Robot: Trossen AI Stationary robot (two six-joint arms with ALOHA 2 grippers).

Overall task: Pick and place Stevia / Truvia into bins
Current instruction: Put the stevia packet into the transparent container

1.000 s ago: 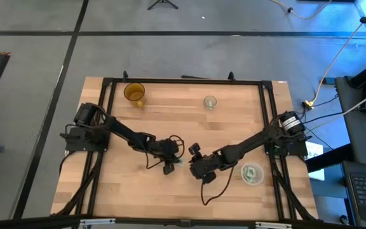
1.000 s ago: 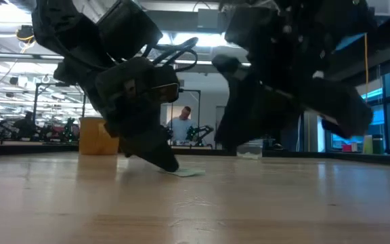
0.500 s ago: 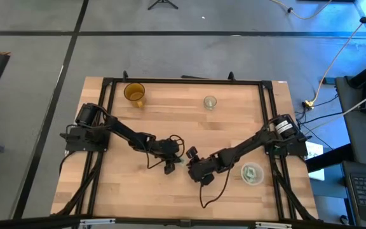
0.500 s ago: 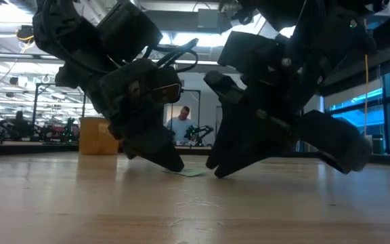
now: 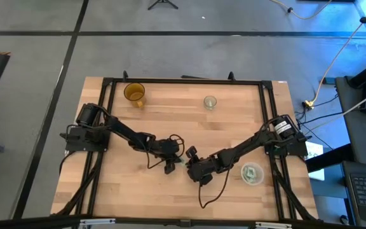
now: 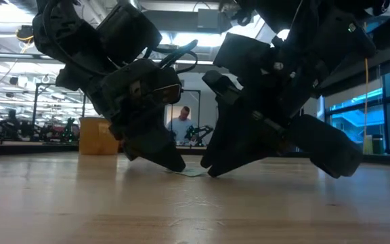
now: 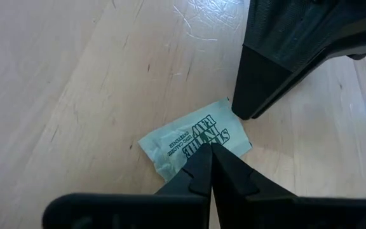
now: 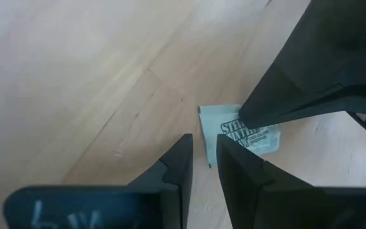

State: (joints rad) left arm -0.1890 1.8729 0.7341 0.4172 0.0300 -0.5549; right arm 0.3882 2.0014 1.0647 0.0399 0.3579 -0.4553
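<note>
One Stevia packet (image 7: 192, 141), white with green print, lies flat on the wooden table near its middle (image 5: 180, 162). My left gripper (image 7: 211, 151) is shut, with its tips down on the packet. My right gripper (image 8: 203, 141) stands just right of the packet with a narrow gap between its fingers. Its tips are low over the table at the packet's edge (image 8: 203, 127). In the low view the two grippers (image 6: 175, 163) (image 6: 208, 168) slant in from either side of the packet (image 6: 191, 171). The clear round bin (image 5: 251, 173) holds packets by the right edge. My left gripper presses its shut fingertips (image 7: 202, 159) on the packet's printed face (image 7: 199, 137), slanting down from the table's left. The packet lies flat on the table under them. My right gripper has a fingertip (image 7: 246, 111) at the packet's corner (image 7: 232, 109); whether it touches, I cannot tell.
A yellow cup (image 5: 134, 93) stands at the far left of the table and a small clear cup (image 5: 210, 102) at the far middle. Cables trail from both wrists. A person shows far behind the table in the low view (image 6: 179, 125).
My right gripper has moved toward the table's left and come down until its tips stand right beside the packet. My left gripper and the packet have moved a little toward the table's right.
</note>
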